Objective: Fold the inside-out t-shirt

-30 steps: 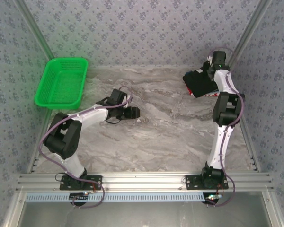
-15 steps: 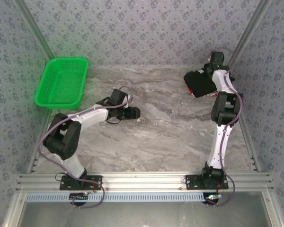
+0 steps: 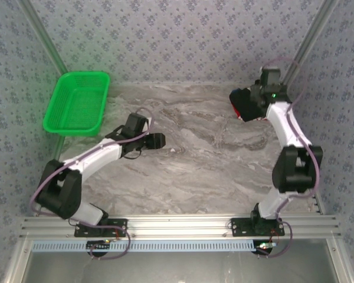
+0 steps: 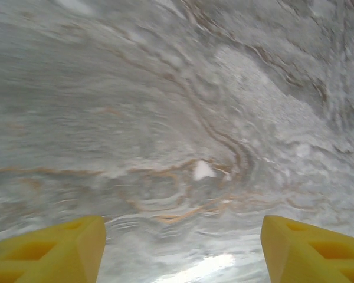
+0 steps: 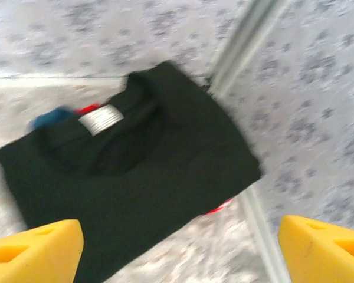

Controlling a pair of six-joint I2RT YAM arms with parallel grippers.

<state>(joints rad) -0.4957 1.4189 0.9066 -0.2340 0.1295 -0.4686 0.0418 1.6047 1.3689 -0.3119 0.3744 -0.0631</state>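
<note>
The inside-out t-shirt [image 5: 147, 171] lies folded as a black packet in the far right corner of the table [image 3: 212, 153], a pale label [image 5: 100, 119] showing at its collar. In the overhead view the t-shirt [image 3: 242, 103] is partly under my right gripper [image 3: 252, 99]. My right gripper [image 5: 180, 253] hangs open well above the packet, its yellow fingers [image 5: 35, 247] apart and holding nothing. My left gripper [image 3: 158, 140] hovers over bare marble left of centre. In its wrist view the left gripper [image 4: 183, 250] is open and empty.
Bits of blue [image 5: 50, 117] and red cloth [image 5: 219, 206] stick out from under the black packet. A green basket [image 3: 76, 103] stands at the far left. Metal frame posts [image 5: 242, 35] and patterned walls close in beside the packet. A small white speck [image 4: 202, 170] lies on the marble.
My right gripper has opened off the folded t-shirt and drawn back, its elbow swinging down and to the right. The left arm has pulled slightly left.
</note>
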